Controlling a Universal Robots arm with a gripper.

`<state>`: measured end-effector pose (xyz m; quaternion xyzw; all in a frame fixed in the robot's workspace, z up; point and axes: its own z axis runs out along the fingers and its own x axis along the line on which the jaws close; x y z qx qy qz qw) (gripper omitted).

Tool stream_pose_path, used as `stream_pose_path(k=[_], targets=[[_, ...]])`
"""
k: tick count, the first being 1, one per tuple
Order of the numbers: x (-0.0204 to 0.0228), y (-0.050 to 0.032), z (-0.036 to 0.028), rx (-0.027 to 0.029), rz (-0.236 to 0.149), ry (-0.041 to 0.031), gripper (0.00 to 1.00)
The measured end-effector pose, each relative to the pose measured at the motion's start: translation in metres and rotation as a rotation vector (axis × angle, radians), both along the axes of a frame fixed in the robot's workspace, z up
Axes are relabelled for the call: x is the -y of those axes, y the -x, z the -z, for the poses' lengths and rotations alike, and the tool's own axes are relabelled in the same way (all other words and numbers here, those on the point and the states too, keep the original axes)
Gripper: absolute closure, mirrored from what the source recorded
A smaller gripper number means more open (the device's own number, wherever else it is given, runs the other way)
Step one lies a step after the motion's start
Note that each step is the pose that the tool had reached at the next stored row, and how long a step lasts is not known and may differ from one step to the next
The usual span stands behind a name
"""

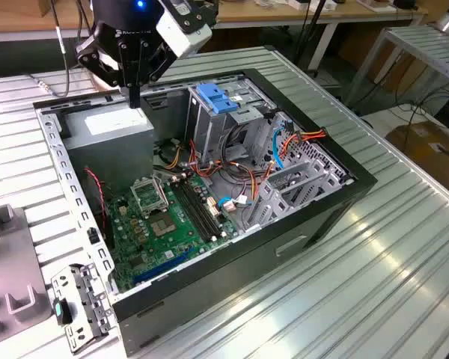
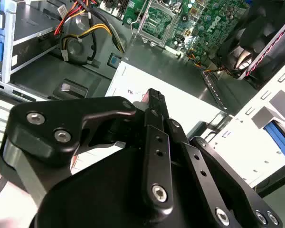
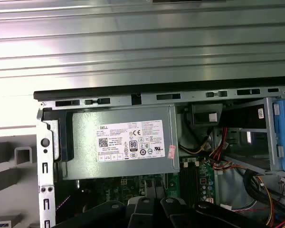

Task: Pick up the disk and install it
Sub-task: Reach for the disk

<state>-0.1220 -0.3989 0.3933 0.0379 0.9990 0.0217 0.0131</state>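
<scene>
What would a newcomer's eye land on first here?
The open computer case lies on the ribbed metal table, its green motherboard bare inside. A bright blue latch plate tops the grey cage toward the far side. The black gripper hangs shut and empty over the grey power supply, at the exterior view's left.

Shiny ribbed metal table [image 1: 404,247]; matt grey metal power supply [image 3: 85,147]; matt black pincer [image 2: 154,97]

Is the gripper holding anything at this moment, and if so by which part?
Nothing is held: the gripper is shut with nothing in it, above the grey power supply.
</scene>
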Motion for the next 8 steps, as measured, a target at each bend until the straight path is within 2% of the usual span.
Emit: stream_pose_path(k=[8], targets=[[0.0000,0.0027,0.0002,-0.0001,0.000,0.0000,0.89]])
